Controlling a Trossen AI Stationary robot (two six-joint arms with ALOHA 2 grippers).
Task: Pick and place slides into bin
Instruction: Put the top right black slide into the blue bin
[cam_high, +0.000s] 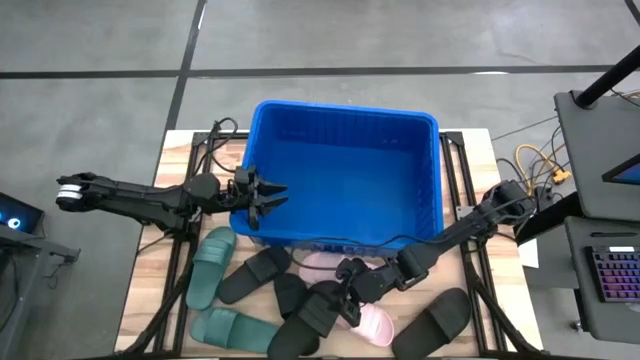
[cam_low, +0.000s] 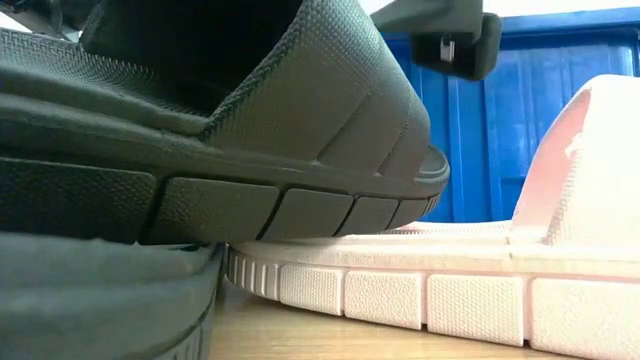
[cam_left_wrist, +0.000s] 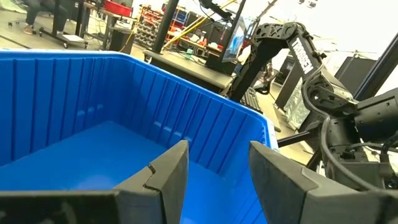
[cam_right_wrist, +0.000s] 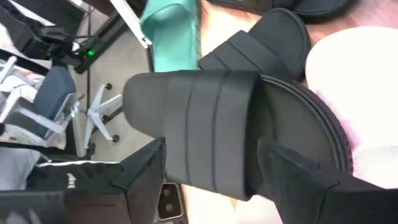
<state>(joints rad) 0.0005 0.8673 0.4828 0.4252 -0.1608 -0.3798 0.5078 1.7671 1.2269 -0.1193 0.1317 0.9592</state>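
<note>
Foam slides lie clustered on the wooden worktop (cam_high: 150, 300) before the ribbed blue plastic bin (cam_high: 345, 175). One black slide (cam_right_wrist: 249, 134), wide-strapped with a pebbled footbed, is straddled by the right claw (cam_high: 335, 298), fingers spread. The left claw (cam_high: 262, 197) is held half-open and empty over the bin's rim.

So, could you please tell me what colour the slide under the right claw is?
Black slide, between the right claw's open fingers; the right wrist view shows it best.

The high camera looks straight down on the whole table (cam_high: 150, 290). The low camera sits at table height, very near the slides (cam_low: 250, 130). Each wrist camera looks past its own fingers; all views but the right wrist's share the bin (cam_high: 340, 175).
</note>
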